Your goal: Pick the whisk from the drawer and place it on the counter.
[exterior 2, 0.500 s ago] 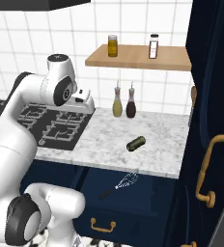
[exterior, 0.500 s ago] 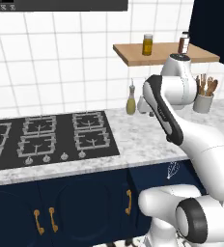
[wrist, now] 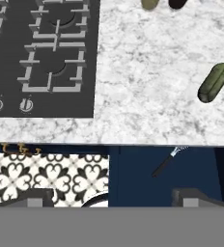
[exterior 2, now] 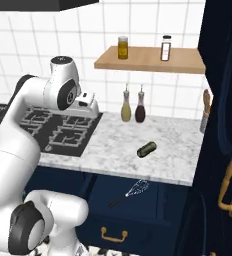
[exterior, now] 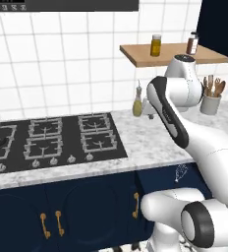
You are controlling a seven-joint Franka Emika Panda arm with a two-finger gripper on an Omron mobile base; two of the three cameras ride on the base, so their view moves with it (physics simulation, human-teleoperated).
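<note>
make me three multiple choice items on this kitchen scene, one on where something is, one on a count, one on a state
1. Where does the whisk lie?
A. on the hob
B. in the open drawer below the counter
C. on the wall shelf

2. How many containers stand on the wooden shelf?
A. two
B. four
C. none

3. What state is the pincer in?
A. shut on the whisk
B. shut on the green object
C. open, holding nothing

Answers:
1. B: the right base view shows its wire loops and black handle lying inside the pulled-out navy drawer.
2. A: a yellow jar and a dark-capped shaker are all that stand on it.
3. C: in the hand view the two finger tips stand wide apart, with the whisk lying free farther off.
</note>
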